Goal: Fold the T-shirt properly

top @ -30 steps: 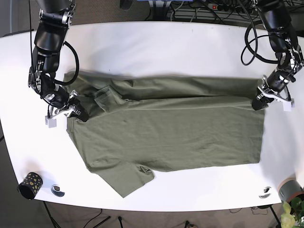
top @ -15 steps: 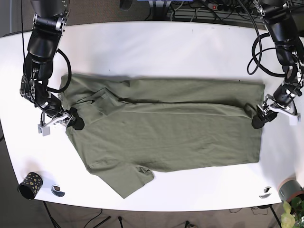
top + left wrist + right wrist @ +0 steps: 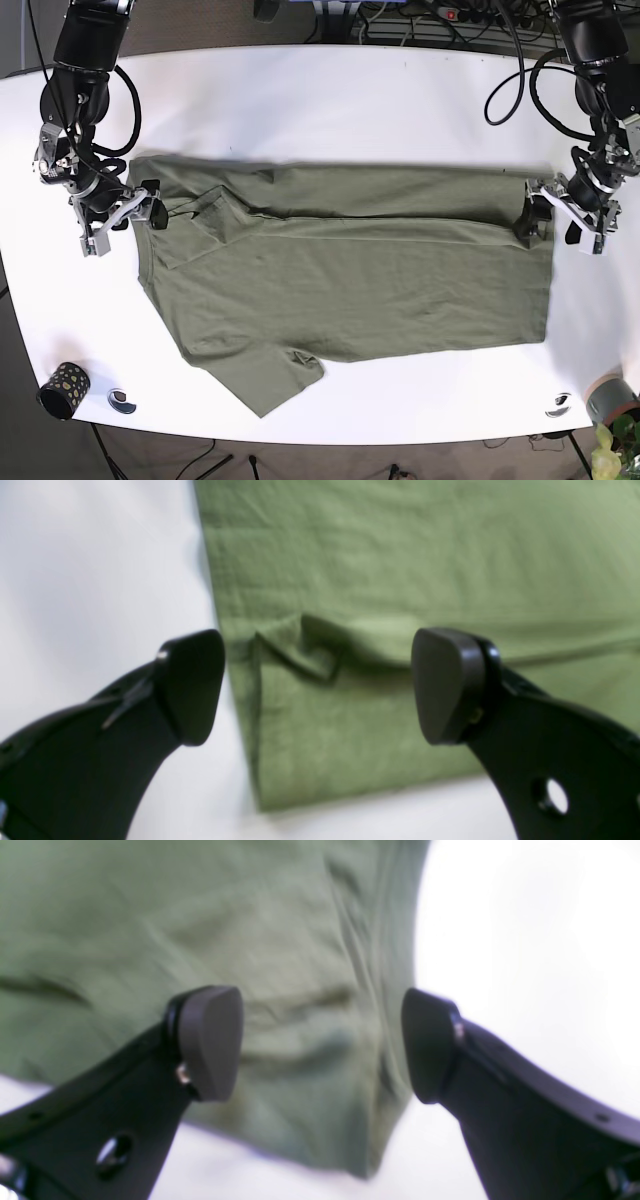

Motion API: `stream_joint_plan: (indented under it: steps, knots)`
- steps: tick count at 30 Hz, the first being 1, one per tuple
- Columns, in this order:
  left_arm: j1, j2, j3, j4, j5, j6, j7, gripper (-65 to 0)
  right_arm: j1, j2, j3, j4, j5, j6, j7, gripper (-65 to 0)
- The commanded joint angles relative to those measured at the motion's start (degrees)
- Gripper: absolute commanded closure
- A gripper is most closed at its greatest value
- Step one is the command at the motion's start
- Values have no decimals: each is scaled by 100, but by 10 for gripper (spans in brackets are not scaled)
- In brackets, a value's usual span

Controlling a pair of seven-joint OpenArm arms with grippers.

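Note:
An olive green T-shirt (image 3: 350,280) lies flat on the white table (image 3: 330,110), its far part folded over toward the front. One sleeve (image 3: 265,375) sticks out at the front left. My left gripper (image 3: 553,222) is open and empty over the shirt's right edge. In the left wrist view the gripper (image 3: 320,685) straddles a small pucker in the cloth (image 3: 310,652). My right gripper (image 3: 138,215) is open and empty at the shirt's left edge. In the right wrist view the gripper (image 3: 320,1040) hangs above wrinkled cloth (image 3: 295,1005).
A black patterned cup (image 3: 64,390) and a small round object (image 3: 122,402) sit at the front left corner. Another small object (image 3: 558,405) and a grey pot (image 3: 612,398) are at the front right. Cables (image 3: 430,15) run behind the table.
Both grippers had moved toward the front at the shirt's side edges. The right one has now moved back toward the far side, and both stand open. The shirt lies flat.

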Motion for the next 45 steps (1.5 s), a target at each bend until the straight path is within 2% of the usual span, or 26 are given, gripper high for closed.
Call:
stream_joint_plan:
  steps: [1, 5, 8, 11, 16, 23, 27, 31, 32, 33, 40, 42, 45]
  knots:
    - [142, -93, 142, 241, 259, -41, -523, -542, -28, 115, 47, 155, -201, 63, 154, -474]
    - [477, -31, 160, 197, 478, -41, -1094, -542, -230, 106, 196, 146, -395, 72, 234, -474]
    - [538, 30, 151, -23, 478, -41, -1296, -542, -335, 98, 249, 14, -395, 72, 401, -474]
    - [556, 39, 142, -242, 478, -41, -1428, -542, -335, 106, 249, -276, -404, 72, 488, -474]
    - [556, 48, 142, -541, 478, -41, -1578, -542, -335, 98, 249, -469, -412, 353, 488, -474]
    - [512, 48, 151, -990, 478, -41, -1604, -540, -371, -140, 249, -460, -412, 397, 488, -471]
    - [512, 48, 151, -1042, 478, -41, -1613, -540, -371, -254, 240, -460, -412, 406, 488, -409]
    - [503, 48, 168, -1051, 505, -41, -1604, -529, -362, -333, 240, -460, -412, 406, 488, -296]
    - [468, 48, 168, -1051, 540, -41, -1604, -510, -353, -333, 240, -460, -412, 406, 488, -276]
    - [415, 48, 168, -1051, 628, -50, -1586, -457, -344, -342, 231, -460, -412, 406, 488, -241]
    - [309, 232, 160, -1174, 1234, -77, -1560, -19, -362, -342, 214, -460, -412, 406, 488, -29]
    - [318, 241, 160, -1121, 1349, -77, -1542, 0, -362, -342, 214, -460, -412, 406, 488, 0]
    - [362, 241, 151, -919, 1375, -85, -1375, -4, -397, -342, 258, -364, -404, 406, 488, 0]
